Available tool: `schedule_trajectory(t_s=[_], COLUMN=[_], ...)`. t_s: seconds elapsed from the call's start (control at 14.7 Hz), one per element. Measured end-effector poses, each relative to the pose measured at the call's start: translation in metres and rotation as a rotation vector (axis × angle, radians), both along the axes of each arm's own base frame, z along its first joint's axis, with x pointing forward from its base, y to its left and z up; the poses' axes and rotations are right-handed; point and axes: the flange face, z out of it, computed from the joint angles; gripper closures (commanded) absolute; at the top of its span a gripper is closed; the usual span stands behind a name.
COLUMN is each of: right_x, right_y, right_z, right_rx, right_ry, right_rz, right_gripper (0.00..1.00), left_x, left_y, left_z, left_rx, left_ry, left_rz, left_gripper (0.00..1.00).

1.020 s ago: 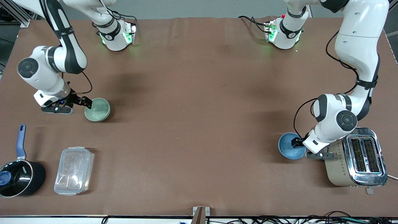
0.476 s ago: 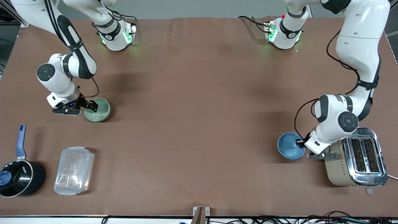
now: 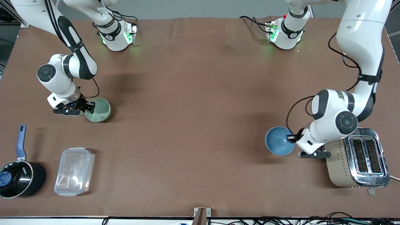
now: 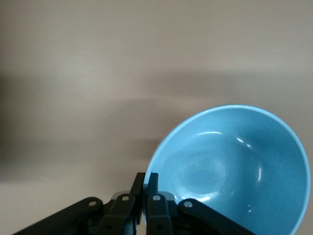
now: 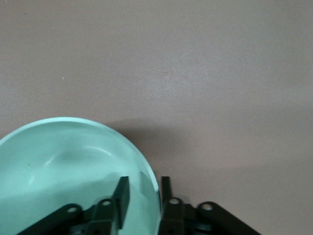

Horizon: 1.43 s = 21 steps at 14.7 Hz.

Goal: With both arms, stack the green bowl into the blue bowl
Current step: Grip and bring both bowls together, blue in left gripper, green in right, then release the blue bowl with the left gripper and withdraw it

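Observation:
The pale green bowl (image 3: 98,110) sits on the brown table near the right arm's end. My right gripper (image 3: 89,107) straddles its rim, one finger inside and one outside, with a gap still showing. In the right wrist view the green bowl (image 5: 63,161) lies under the gripper (image 5: 143,188). My left gripper (image 3: 292,138) is shut on the rim of the blue bowl (image 3: 278,141) and holds it tilted just off the table beside the toaster. In the left wrist view the gripper (image 4: 145,178) pinches the blue bowl's (image 4: 230,166) rim.
A silver toaster (image 3: 359,157) stands at the left arm's end, close to the left gripper. A black saucepan with a blue handle (image 3: 18,178) and a clear plastic container (image 3: 74,171) sit at the right arm's end, nearer the front camera than the green bowl.
My left gripper has carried the blue bowl away from the toaster toward the table's middle. My right gripper moved in over the green bowl's rim, and the bowl has stayed in place.

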Motion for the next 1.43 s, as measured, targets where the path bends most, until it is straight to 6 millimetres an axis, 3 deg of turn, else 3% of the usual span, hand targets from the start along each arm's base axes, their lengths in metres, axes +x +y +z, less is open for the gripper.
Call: schedule_trajectory(t_s=[0.14,0.34,0.48,0.61,0.75,0.88,1.22,1.43], right_x=[0.001,0.012,0.032,0.06,0.085,0.098,0.103,0.103], right_y=[-0.004,-0.005,-0.005,0.006,0.033,0.069,0.199,0.267], right_z=[0.002,0.029,0.063,0.114,0.167,0.191,0.182,0.181], right_rx=[-0.002,0.004,0.012,0.064,0.14,0.166,0.168,0.172], right_ry=[-0.006,0.011,0.071,0.118,0.136,0.133,0.148,0.14], right_rz=[-0.008,-0.013,-0.025,-0.062,-0.089,-0.134,-0.284,-0.334], right_gripper=[1.0,1.0,1.0,1.0,1.0,1.0,1.0,1.0], left_x=[-0.015,-0.059,-0.094,-0.124,-0.14,-0.147,-0.17,-0.176], left_y=[-0.066,-0.17,-0.235,-0.29,-0.321,-0.337,-0.369,-0.386], left_z=[0.021,0.03,0.02,0.002,-0.018,-0.036,-0.077,-0.086], left_rx=[-0.045,-0.086,-0.086,-0.106,-0.138,-0.162,-0.108,-0.105], left_ry=[0.014,0.061,0.088,0.095,0.093,0.087,0.018,-0.005], left_rz=[0.045,0.076,0.083,0.092,0.105,0.139,0.165,0.188], left_gripper=[1.0,1.0,1.0,1.0,1.0,1.0,1.0,0.82])
